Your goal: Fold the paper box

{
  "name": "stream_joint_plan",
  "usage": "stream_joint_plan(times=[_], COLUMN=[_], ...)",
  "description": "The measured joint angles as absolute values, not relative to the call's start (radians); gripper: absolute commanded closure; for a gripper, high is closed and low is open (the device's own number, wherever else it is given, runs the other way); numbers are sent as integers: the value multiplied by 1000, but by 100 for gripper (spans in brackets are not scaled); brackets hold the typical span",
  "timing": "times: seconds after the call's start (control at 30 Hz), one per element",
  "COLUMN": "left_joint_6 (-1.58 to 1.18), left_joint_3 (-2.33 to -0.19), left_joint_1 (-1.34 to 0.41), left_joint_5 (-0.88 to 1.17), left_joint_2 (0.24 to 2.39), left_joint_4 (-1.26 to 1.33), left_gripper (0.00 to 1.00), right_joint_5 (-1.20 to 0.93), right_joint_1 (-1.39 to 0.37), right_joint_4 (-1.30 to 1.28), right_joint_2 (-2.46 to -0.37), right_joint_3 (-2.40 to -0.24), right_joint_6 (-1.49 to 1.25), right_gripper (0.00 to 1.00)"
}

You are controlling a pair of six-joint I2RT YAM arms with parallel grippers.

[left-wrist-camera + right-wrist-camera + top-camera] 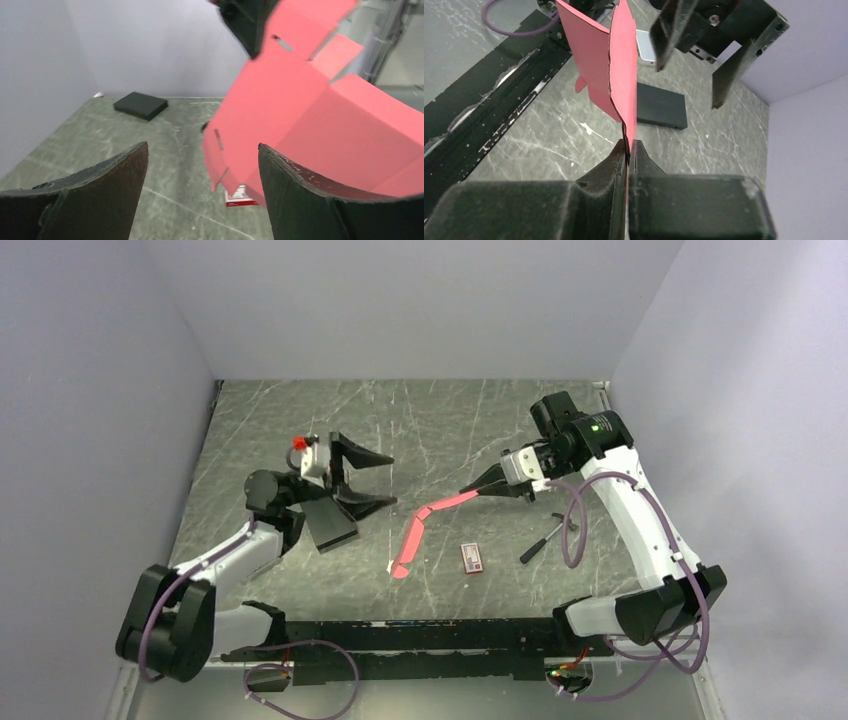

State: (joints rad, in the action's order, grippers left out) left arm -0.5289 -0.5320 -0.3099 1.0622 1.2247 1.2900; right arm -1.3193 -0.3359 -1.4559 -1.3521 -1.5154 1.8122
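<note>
The paper box (418, 530) is a red-pink die-cut cardboard sheet held on edge above the table's middle, its lower end hanging toward the table. My right gripper (478, 488) is shut on its upper right end; in the right wrist view the fingers (628, 150) pinch the sheet (599, 65). My left gripper (385, 480) is open and empty, left of the sheet and apart from it. In the left wrist view the sheet (300, 115) with flaps and slots fills the upper right beyond the open fingers (285, 185).
A larger black box (331, 523) lies by the left arm. A tiny red-and-white packet (472, 558) and a black-handled tool (542, 539) lie on the marble table right of centre. A black base rail (420, 645) runs along the near edge. Grey walls enclose the table.
</note>
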Motion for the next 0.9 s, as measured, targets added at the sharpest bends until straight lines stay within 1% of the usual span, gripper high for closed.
stream_joint_plan(times=[0.07, 0.1, 0.2, 0.3, 0.4, 0.57, 0.73, 0.9], left_joint_6=[-415, -329, -146, -61, -50, -123, -198, -216], left_joint_3=[-537, -553, -634, -685, -685, -683, -678, -678], left_joint_1=[-363, -400, -478, -518, -520, -531, -535, -552], left_joint_5=[1093, 1106, 1121, 1137, 1161, 1212, 1259, 1267], left_joint_2=[1174, 1135, 1080, 1078, 1108, 1172, 1174, 1172], left_joint_4=[1191, 1090, 883, 794, 782, 834, 893, 888], left_gripper=[16, 16, 18, 19, 19, 18, 17, 18], right_joint_5=[-1325, -1327, -1330, -1329, -1333, -1335, -1334, -1336], right_joint_1=[-345, -351, -371, -396, -414, -421, -421, -421], right_joint_4=[-1466, -1469, -1475, -1477, -1478, -1481, -1485, -1488], right_joint_2=[-1338, -1333, -1325, -1325, -1325, -1322, -1307, -1298], right_joint_3=[-1515, -1515, -1511, -1508, -1507, -1507, -1505, -1505], right_joint_6=[1814, 1814, 1814, 1813, 1806, 1791, 1779, 1766], right_gripper=[100, 100, 100, 100, 100, 100, 100, 100])
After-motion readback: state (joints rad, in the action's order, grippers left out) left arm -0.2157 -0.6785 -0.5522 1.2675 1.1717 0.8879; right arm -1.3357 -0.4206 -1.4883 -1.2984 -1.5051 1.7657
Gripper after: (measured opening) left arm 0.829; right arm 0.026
